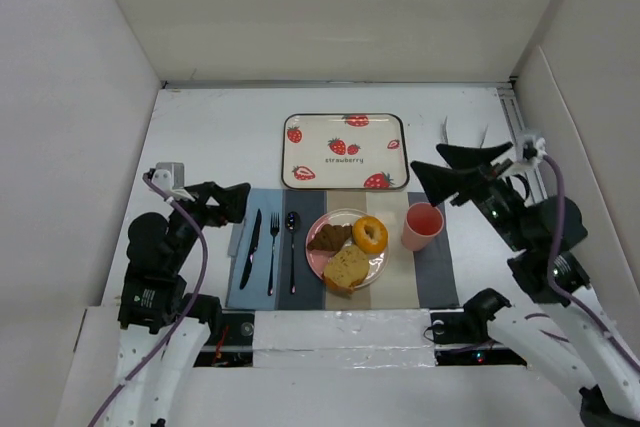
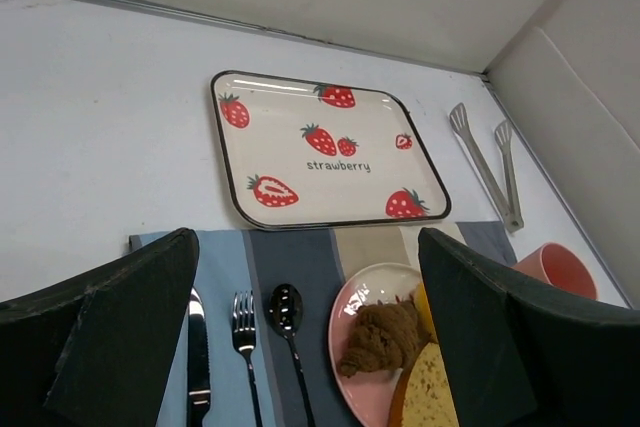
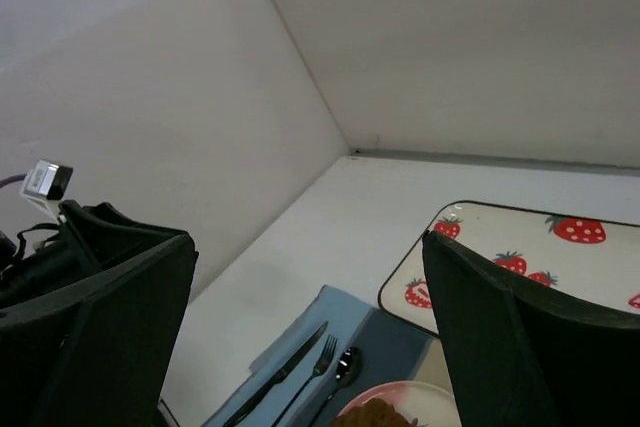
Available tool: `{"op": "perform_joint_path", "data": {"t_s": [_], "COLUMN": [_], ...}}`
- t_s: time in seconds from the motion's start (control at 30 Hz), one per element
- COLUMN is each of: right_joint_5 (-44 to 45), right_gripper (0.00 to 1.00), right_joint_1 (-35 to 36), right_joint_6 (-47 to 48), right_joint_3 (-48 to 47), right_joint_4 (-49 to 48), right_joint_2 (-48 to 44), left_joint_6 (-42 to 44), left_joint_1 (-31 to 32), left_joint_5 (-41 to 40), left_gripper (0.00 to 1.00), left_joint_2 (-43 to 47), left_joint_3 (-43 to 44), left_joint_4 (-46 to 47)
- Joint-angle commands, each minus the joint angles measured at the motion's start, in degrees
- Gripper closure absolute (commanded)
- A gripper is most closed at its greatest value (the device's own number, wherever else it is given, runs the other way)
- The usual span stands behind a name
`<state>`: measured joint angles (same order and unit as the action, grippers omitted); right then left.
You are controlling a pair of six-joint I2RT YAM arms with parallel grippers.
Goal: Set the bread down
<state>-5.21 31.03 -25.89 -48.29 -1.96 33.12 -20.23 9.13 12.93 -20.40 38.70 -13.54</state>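
On the pink plate [image 1: 313, 259], all the bread: tan loaf slice [image 1: 346, 269] at the near edge, dark brown wedge [image 1: 328, 238] at the left, glazed donut [image 1: 370, 234] at the far right. Just right of the plate, a pink cup [image 1: 422, 225]. Beyond the plate, a strawberry tray [image 1: 345, 150]. Left of the plate, spoon [image 1: 291, 247], fork [image 1: 273, 252], knife [image 1: 250, 247], then the left claw [image 1: 233, 203], spread wide, holding nothing. Farther right of the plate, the right claw [image 1: 425, 159], gaping wide, empty too.
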Motion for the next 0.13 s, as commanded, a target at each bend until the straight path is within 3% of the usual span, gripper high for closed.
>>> {"op": "perform_joint_path", "data": {"t_s": [0.0, 0.1], "right_joint_5": [3.3, 2.8], "right_gripper": [0.00, 0.00], "right_joint_1": [1.1, 1.7], "right_joint_6": [-2.7, -3.2], "right_joint_3": [4.6, 7.3], "right_joint_4": [1.8, 1.8], "right_joint_2": [-4.8, -7.0], "left_joint_6": [-0.9, -1.6], "left_joint_1": [-0.3, -0.3], "left_joint_5": [-1.2, -1.9], "left_gripper": [0.13, 0.12], "left_joint_2": [0.1, -0.8], "left_joint_3": [3.2, 3.6], "left_joint_4": [3.0, 3.3]}}
